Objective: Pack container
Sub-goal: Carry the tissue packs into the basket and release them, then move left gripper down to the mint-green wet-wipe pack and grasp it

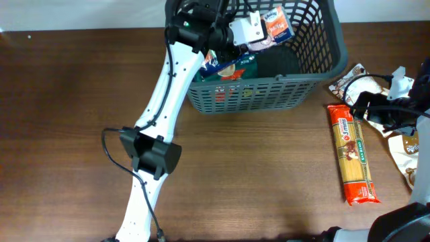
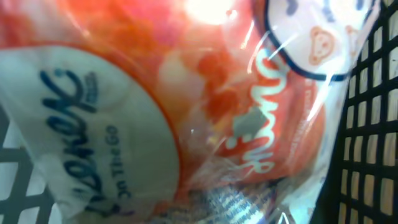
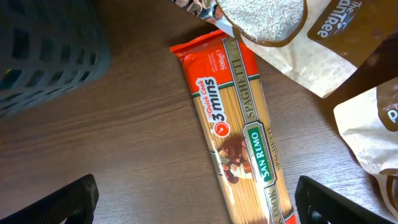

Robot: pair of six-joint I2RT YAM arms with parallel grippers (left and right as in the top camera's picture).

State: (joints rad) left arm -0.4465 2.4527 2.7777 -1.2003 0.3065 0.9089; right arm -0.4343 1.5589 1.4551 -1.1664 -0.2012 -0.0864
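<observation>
Grey slotted plastic, the container [image 1: 269, 94] looks stiff and light to us, best held at its thick rim; right gripper [image 3: 196, 200] jaws spread, left gripper [image 1: 255, 32] jaws we cannot tell.

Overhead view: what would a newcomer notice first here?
The left arm's tool reaches into the dark grey basket at top centre, with an orange-and-white Kleenex packet right at it, filling the left wrist view. To the right, a long orange spaghetti packet lies flat on the table, with the right tool open above it.
</observation>
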